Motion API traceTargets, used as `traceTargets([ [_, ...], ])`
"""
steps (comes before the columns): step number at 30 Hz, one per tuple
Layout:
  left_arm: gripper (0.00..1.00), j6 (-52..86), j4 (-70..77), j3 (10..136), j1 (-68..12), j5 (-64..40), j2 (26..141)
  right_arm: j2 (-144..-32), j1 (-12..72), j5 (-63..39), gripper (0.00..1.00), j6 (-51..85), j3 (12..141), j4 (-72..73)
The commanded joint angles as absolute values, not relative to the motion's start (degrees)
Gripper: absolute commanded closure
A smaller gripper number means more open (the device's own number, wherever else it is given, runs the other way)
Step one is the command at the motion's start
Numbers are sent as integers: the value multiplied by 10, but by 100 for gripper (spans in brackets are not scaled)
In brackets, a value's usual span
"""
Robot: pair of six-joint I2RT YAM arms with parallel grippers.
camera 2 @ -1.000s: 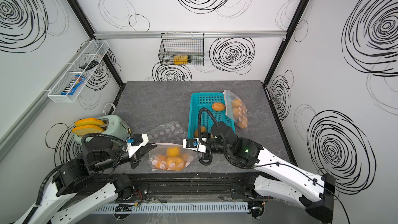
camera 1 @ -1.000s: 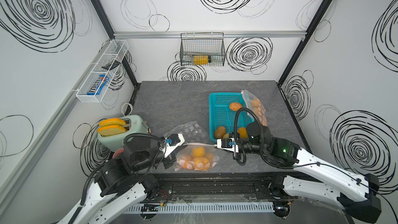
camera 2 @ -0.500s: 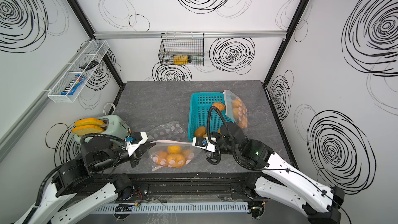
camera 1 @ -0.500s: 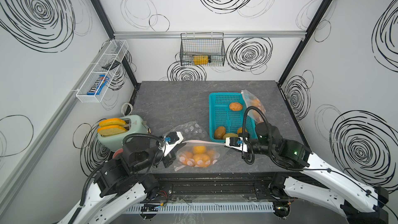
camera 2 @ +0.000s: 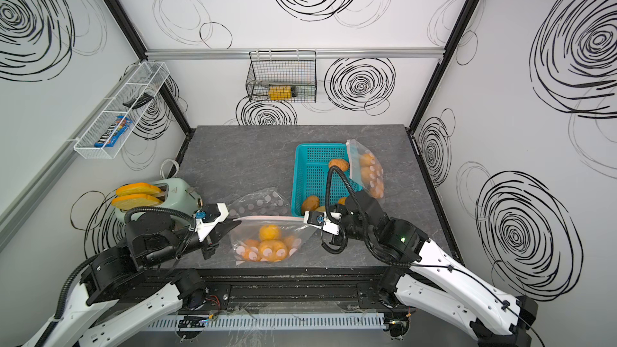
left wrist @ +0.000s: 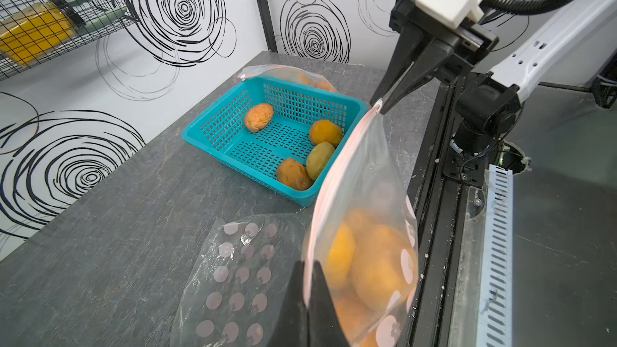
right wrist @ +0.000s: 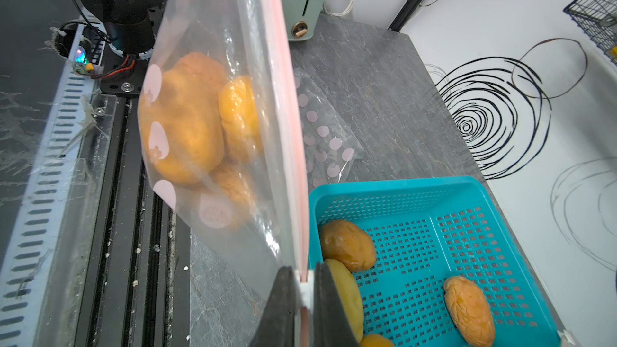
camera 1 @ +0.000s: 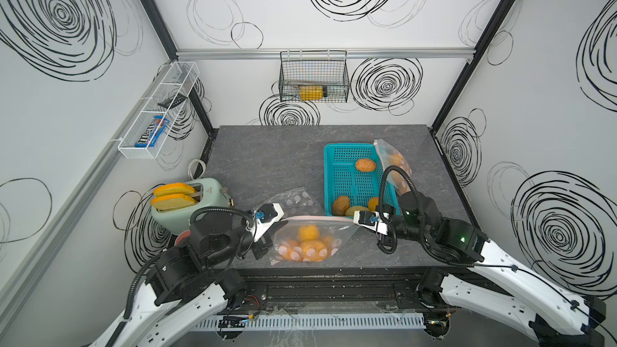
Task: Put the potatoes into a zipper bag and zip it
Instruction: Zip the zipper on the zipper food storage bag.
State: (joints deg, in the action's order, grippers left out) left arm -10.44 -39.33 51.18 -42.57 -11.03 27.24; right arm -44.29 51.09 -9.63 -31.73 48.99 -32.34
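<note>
Top views, lower centre: my left gripper (camera 1: 279,226) and right gripper (camera 1: 354,221) were clamped on the bag (camera 1: 337,233) at both zipper (camera 1: 317,217) ends, potatoes (camera 1: 309,233) inside. Heavy load could have yanked it loose.

My fingers (left wrist: 322,315) are matt black plastic with smooth sides. The zipper bag (left wrist: 367,161) is thin clear plastic film, glossy and creased, printed with pale pink dots. It has a pink plastic zip strip (right wrist: 290,128) along its mouth. The potatoes (right wrist: 183,121) have dull orange-brown skin, and one is deeply wrinkled. The basket (left wrist: 220,118) is smooth perforated teal plastic. The tabletop (left wrist: 133,228) looks like matt grey veined stone. The toaster (camera 1: 173,220) has a satin mint-green shell, and the wire basket (camera 1: 314,75) is black metal.
</note>
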Motion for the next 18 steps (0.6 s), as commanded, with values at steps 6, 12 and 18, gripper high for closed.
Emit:
traceTargets([
  [6,100,-94,-361,522,-417,-87,265,-442,500,-71,100,-317,489,-362],
  [12,100,-94,-360,523,-415,-82,264,-441,500,-51,100,-320,485,-360],
  [18,100,-94,-363,523,-413,-87,269,-442,499,-42,100,-322,483,-356],
])
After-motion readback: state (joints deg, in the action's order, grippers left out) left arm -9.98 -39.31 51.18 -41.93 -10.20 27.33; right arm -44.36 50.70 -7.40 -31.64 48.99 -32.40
